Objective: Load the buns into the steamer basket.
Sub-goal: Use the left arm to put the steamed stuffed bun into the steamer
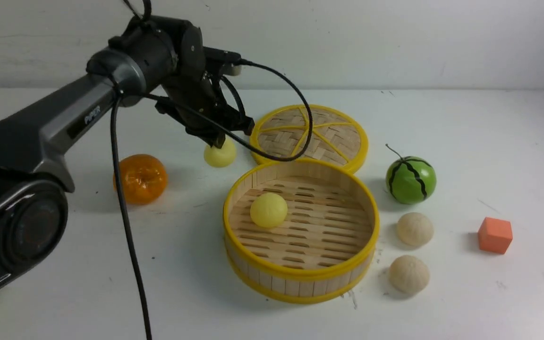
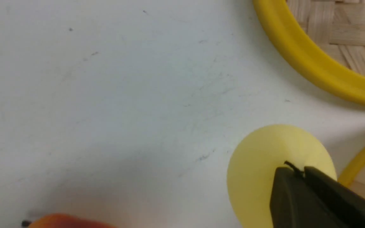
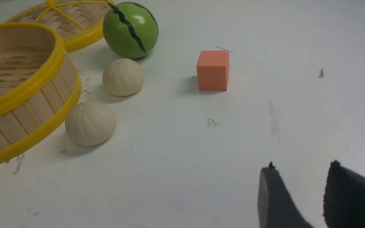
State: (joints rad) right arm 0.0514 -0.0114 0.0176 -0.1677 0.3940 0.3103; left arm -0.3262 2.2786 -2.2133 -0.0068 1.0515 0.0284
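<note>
The steamer basket (image 1: 300,273) stands mid-table with one pale yellow bun (image 1: 268,209) on its slatted floor. A second pale yellow bun (image 1: 220,154) (image 2: 265,164) is held up off the table behind the basket's left side. My left gripper (image 1: 218,140) (image 2: 299,172) hangs right over it, jaws pressed together on its top. Two off-white buns (image 1: 414,229) (image 1: 409,274) lie right of the basket, also seen in the right wrist view as the farther bun (image 3: 123,77) and the nearer bun (image 3: 90,123). My right gripper (image 3: 301,167) is open and empty over bare table.
The woven lid (image 1: 310,134) (image 2: 312,60) lies flat behind the basket. An orange (image 1: 140,178) sits to the left, a green watermelon ball (image 1: 410,179) (image 3: 130,30) to the right, and an orange cube (image 1: 495,234) (image 3: 213,70) at far right.
</note>
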